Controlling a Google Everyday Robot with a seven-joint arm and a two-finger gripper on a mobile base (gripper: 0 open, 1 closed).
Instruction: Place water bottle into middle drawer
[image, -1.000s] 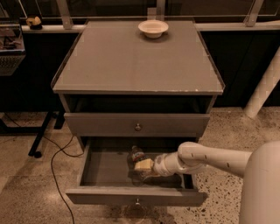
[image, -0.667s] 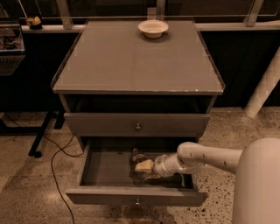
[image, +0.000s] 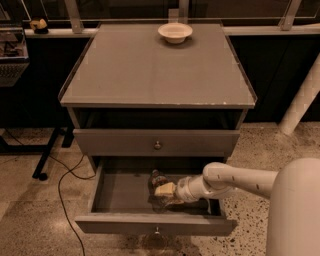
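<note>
Probably a lab: terrazzo floor, loose cable, pincer inside the middle drawer.

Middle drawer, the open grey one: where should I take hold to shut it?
Probably the small round metal knob centred on the flat front of the wide grey middle drawer, approached straight from the front: it alone protrudes. The end effector is inside the drawer, at the clear plastic water bottle; withdraw it first.
</note>
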